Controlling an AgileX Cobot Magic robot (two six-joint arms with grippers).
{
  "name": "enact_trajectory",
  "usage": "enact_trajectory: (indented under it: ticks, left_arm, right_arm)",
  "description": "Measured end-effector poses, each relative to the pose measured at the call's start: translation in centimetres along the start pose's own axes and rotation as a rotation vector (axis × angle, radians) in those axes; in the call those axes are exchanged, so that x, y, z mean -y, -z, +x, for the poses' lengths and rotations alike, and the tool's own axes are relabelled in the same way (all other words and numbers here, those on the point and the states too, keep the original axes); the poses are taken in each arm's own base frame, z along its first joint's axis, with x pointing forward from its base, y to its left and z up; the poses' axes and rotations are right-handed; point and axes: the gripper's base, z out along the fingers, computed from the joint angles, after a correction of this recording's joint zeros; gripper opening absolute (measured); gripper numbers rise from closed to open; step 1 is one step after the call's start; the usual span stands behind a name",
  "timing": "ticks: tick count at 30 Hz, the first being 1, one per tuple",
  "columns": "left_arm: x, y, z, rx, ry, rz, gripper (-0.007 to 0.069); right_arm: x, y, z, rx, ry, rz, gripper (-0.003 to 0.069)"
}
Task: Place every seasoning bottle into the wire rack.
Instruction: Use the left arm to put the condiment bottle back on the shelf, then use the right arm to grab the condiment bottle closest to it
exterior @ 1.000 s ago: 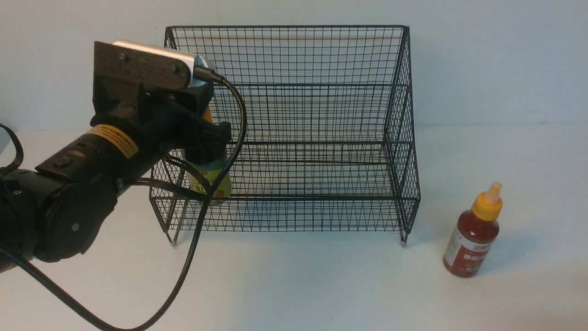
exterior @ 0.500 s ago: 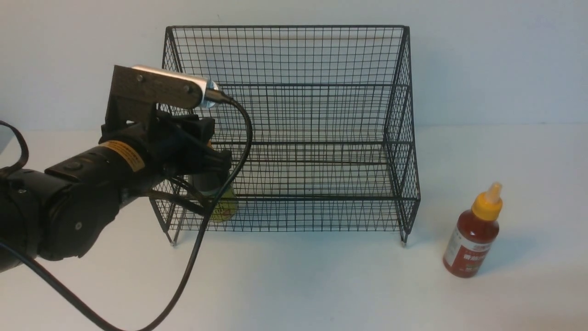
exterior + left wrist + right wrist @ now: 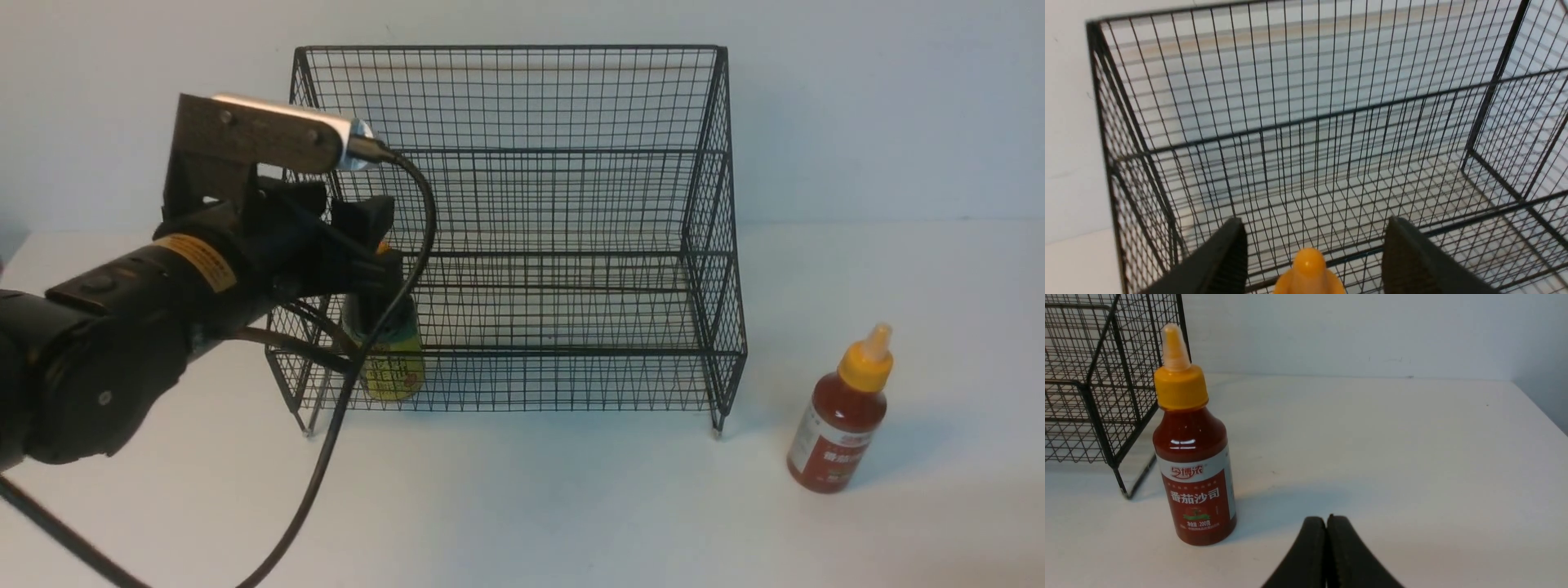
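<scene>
The dark seasoning bottle with the yellow-green label point(image 3: 393, 371) stands upright on the lower tier of the black wire rack point(image 3: 571, 98), at its left end. My left gripper point(image 3: 371, 245) is open around the bottle's top. In the left wrist view, the orange cap point(image 3: 1308, 271) sits between the spread fingers of the left gripper point(image 3: 1315, 222), with a gap on each side. The red bottle with the white-red label point(image 3: 841, 425) stands on the table to the right of the rack. In the right wrist view, my right gripper point(image 3: 1326, 518) is shut and empty, near the red bottle point(image 3: 1194, 457).
The rack's upper tier and the rest of its lower tier point(image 3: 1331, 118) hold nothing. The rack's right front corner and leg point(image 3: 1122, 486) stand close to the red bottle. A white wall rises behind the white table point(image 3: 522, 506). The left arm's cable point(image 3: 326, 457) hangs before the rack's left front.
My left gripper lowered the dark bottle onto the rack's lower tier, then opened and lifted slightly up and left. The bottle now stands free. The red bottle has not moved.
</scene>
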Motion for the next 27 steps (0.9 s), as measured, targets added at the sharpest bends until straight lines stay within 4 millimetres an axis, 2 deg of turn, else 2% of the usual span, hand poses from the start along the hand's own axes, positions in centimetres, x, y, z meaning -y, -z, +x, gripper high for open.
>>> enact_trajectory:
  ticks: [2, 4, 5, 6, 7, 9, 10, 11, 13, 20, 27]
  left_arm:
    - [0.1, 1.4, -0.9, 0.007, 0.000, 0.002, 0.0403]
    - [0.1, 4.1, -2.1, 0.002, 0.001, 0.006, 0.0351]
    - [0.1, 4.1, -2.1, 0.002, 0.001, 0.006, 0.0351]
    - [0.2, 6.4, -2.9, -0.008, 0.001, 0.008, 0.0288]
    - [0.2, 6.7, -2.8, -0.025, 0.002, 0.008, 0.0278]
    - [0.3, 10.1, -3.2, -0.065, 0.017, 0.012, 0.0148]
    - [0.3, 10.7, -3.3, -0.058, 0.018, 0.014, 0.0125]
    - [0.3, 13.7, -3.3, -0.084, 0.031, 0.020, 0.0035]
    - [0.4, 14.9, -3.4, -0.078, 0.034, 0.023, 0.0016]
    - [0.4, 21.8, -3.8, 0.073, 0.034, 0.042, -0.0005]
    - [0.4, 25.1, -3.6, 0.177, 0.020, 0.048, -0.0005]
  right_arm:
    - [0.0, 0.0, 0.0, 0.000, 0.000, 0.000, -0.0015]
    - [0.0, 0.0, 0.0, 0.000, 0.000, 0.000, -0.0015]
    - [0.0, 0.0, 0.0, 0.000, 0.000, 0.000, -0.0015]
    - [0.0, 0.0, 0.0, 0.000, 0.000, 0.000, -0.0015]
    - [0.0, 0.0, 0.0, 0.000, 0.000, 0.000, -0.0015]
    - [0.0, 0.0, 0.0, 0.000, 0.000, 0.000, -0.0015]
    - [0.0, 0.0, 0.0, 0.000, 0.000, 0.000, -0.0015]
    - [0.0, 0.0, 0.0, 0.000, 0.000, 0.000, -0.0015]
    - [0.0, 0.0, 0.0, 0.000, 0.000, 0.000, -0.0015]
    - [0.0, 0.0, 0.0, 0.000, 0.000, 0.000, -0.0015]
    - [0.0, 0.0, 0.0, -0.001, 0.000, 0.000, -0.0015]
